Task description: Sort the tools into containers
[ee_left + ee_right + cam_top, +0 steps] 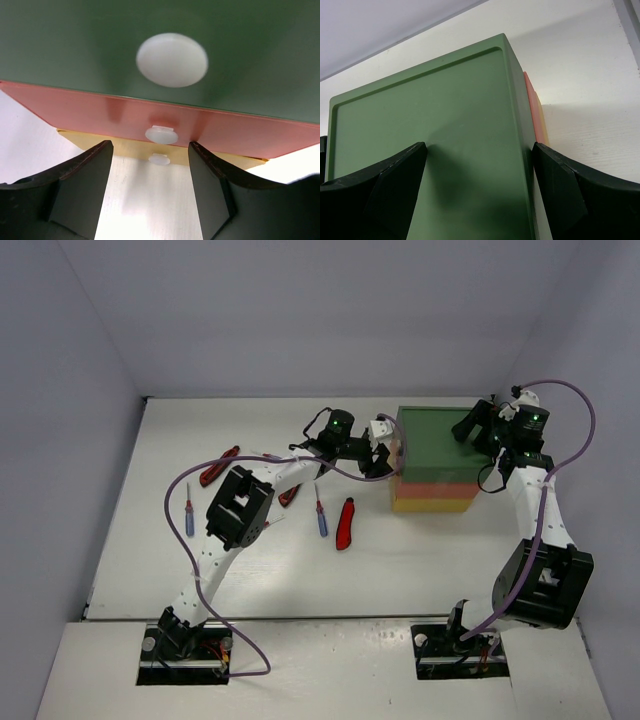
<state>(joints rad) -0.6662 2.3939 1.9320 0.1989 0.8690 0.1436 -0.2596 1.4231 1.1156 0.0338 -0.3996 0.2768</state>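
Probably a drawer pull: the left gripper, jaws open, faces the drawer unit at the surface's far right. Centre on the red drawer's knob (nearest the fingertips), close squarely, pull straight. The right gripper, jaws open over the green top, could brace.

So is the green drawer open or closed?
Closed, it seems: seen from above, the green drawer sits flush in the stack, its white knob untouched.
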